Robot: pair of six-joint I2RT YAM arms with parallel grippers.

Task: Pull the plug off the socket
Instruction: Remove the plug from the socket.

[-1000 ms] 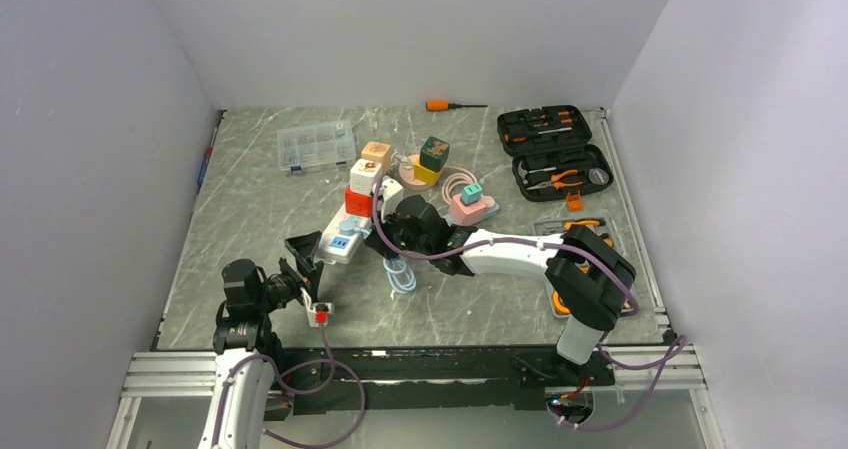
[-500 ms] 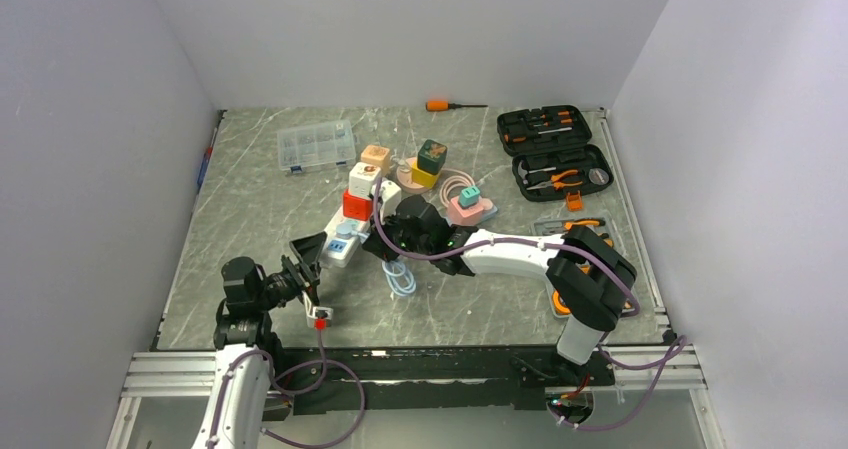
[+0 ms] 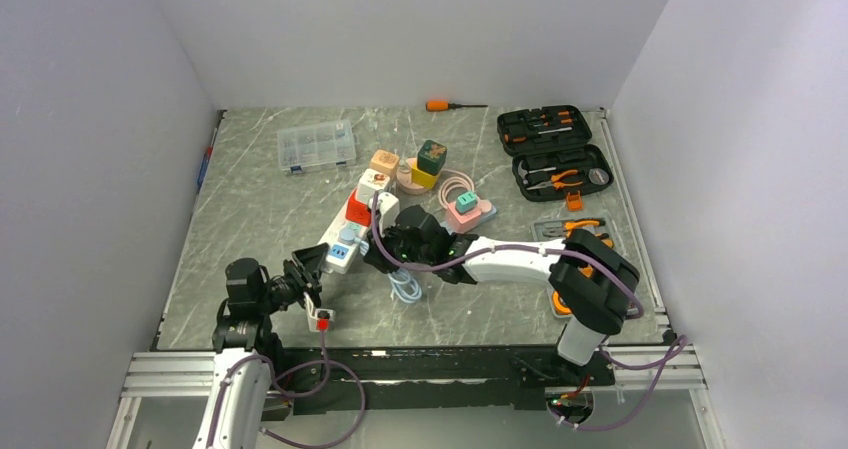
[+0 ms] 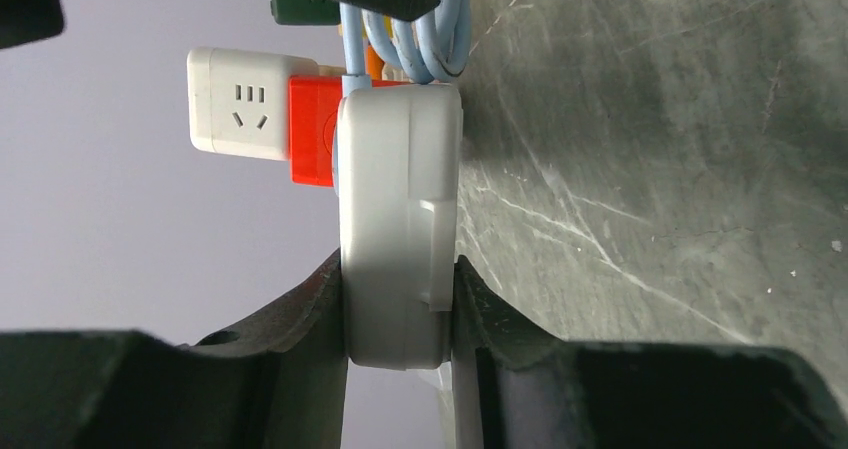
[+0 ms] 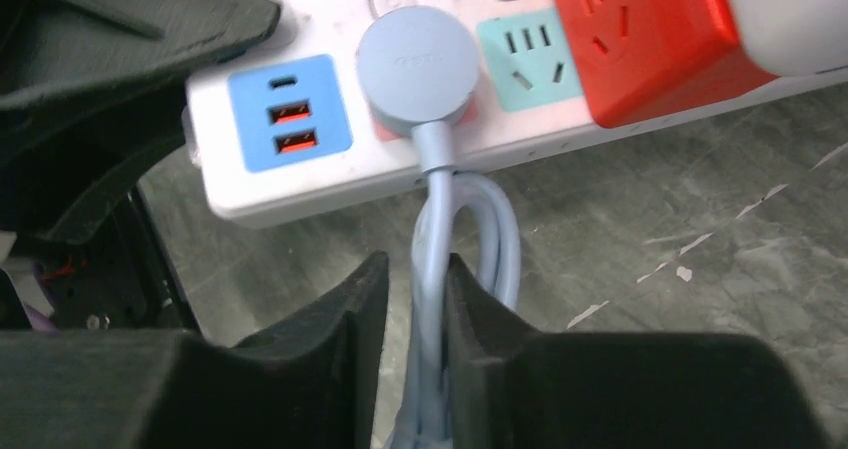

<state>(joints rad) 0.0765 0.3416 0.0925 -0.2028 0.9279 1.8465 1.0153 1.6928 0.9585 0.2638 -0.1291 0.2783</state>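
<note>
The socket is a white power strip (image 3: 345, 237) (image 5: 300, 184) with its near end held up off the grey table. A round blue plug (image 5: 418, 72) (image 3: 349, 233) sits in it, and its blue cable (image 5: 432, 229) runs down to a coil (image 3: 402, 281). My left gripper (image 3: 310, 261) (image 4: 400, 309) is shut on the strip's near end (image 4: 398, 239), one finger on each flat face. My right gripper (image 3: 385, 254) (image 5: 415, 289) straddles the cable just below the plug, slightly open. Its right finger touches the cable and a narrow gap shows at the left finger (image 5: 345, 319).
A red adapter (image 5: 640, 39) and a white cube (image 4: 235, 101) are plugged further along the strip. Behind lie a pink cable spool (image 3: 468, 207), a clear organiser box (image 3: 316, 146), an orange screwdriver (image 3: 440, 105) and an open tool case (image 3: 555, 149). A small red-and-white camera sits on my left arm.
My left gripper has closed from wide open onto the strip's end. The strip has swung and shifted slightly. My right gripper's jaws have loosened on the cable.
</note>
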